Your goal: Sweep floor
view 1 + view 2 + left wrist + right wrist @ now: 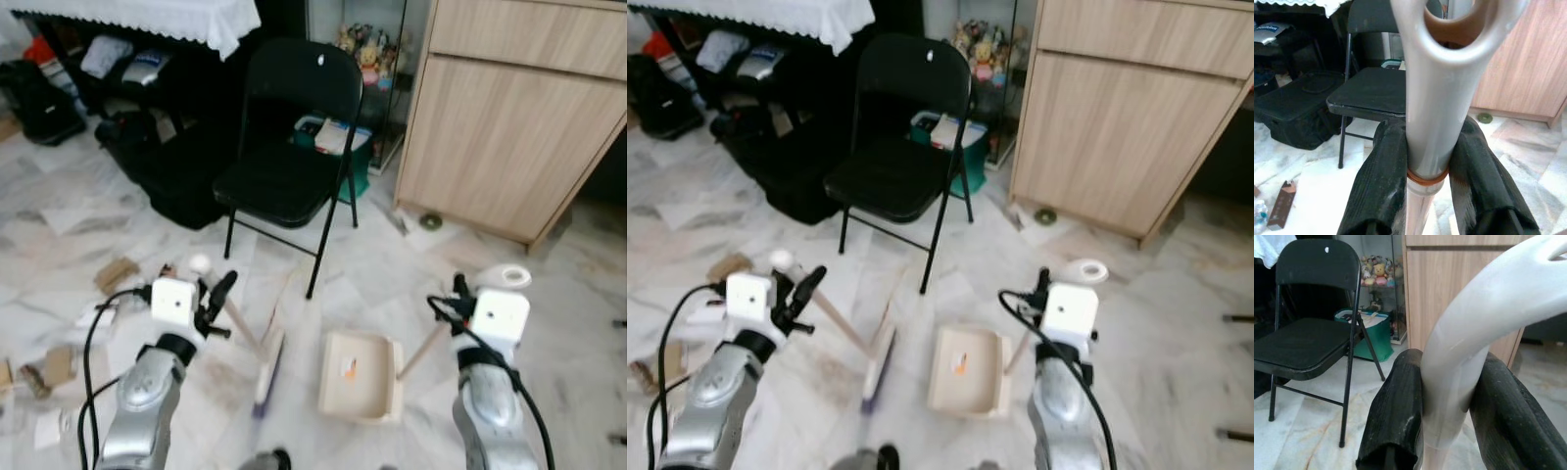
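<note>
low in the frame, left gripper (217,294) clamped on the pale wooden-shafted broom handle (1436,98), black fingers (1382,186) pressed to either side of the grey plastic end. right gripper (458,290) likewise closed tight around the curved white dustpan handle (1469,352). between the two arms at lower centre, small broom head with purple bristles (266,372) resting on the white marbled floor (392,264), just beside the cream rectangular dustpan (361,376), an orange-and-white sticker on its tray.

toward the left edge, cardboard bits and paper scraps (116,274) scattered on the tiles; a roll of tape (430,222) farther off near the light wooden cabinet (509,117) at upper right. black folding metal chair (289,147) at upper centre, black bags (157,157) behind it at upper left.

judged as barely begun: tools in hand, nothing collected yet, most debris at left unswept, sweeping into the pan left to do.
</note>
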Motion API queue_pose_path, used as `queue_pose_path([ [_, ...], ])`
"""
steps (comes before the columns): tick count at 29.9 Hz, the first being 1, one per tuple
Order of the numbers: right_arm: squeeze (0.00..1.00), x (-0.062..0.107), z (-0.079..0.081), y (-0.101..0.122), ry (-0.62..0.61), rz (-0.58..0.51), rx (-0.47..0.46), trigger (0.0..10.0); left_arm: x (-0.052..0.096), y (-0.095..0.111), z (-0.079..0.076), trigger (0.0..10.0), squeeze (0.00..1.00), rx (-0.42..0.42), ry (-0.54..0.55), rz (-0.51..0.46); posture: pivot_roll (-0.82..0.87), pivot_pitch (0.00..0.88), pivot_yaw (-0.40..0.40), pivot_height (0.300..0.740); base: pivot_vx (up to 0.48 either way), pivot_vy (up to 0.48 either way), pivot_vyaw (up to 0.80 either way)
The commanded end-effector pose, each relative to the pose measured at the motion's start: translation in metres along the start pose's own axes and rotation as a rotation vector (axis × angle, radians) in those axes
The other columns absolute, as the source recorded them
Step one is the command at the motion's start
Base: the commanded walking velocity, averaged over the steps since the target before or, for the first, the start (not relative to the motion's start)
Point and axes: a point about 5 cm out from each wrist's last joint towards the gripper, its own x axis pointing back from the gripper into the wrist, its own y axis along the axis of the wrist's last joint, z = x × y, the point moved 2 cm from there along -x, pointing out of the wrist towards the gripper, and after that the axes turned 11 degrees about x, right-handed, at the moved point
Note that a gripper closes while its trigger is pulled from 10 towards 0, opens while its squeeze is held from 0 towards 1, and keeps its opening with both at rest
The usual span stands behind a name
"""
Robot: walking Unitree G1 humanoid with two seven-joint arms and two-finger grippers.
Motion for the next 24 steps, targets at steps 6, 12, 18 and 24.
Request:
queue_pose_path([
  [6,0.00,-0.0017,-0.0001,0.0089,-0.008,-0.042,-0.003,10.0,-0.0001,0.0077,0.0031,10.0,0.00,-0.010,0.004,-0.031,-0.03,0.113,0.014,0.740,-0.122,0.000,0.79],
  [12,0.00,-0.0018,0.0002,0.0091,-0.006,-0.043,-0.003,10.0,-0.0001,0.0081,0.0036,10.0,0.00,-0.013,0.009,-0.032,-0.03,0.114,0.014,0.740,0.000,0.000,0.80],
  [18,0.00,-0.0018,-0.0002,0.0089,-0.006,-0.043,-0.002,10.0,-0.0002,0.0078,0.0035,10.0,0.00,-0.010,0.011,-0.032,-0.03,0.114,0.014,0.740,0.000,0.000,0.80],
  [24,0.00,-0.0018,0.0000,0.0089,-0.005,-0.043,-0.001,10.0,-0.0002,0.0074,0.0033,10.0,0.00,-0.008,0.010,-0.031,-0.03,0.114,0.014,0.740,0.000,0.000,0.80],
])
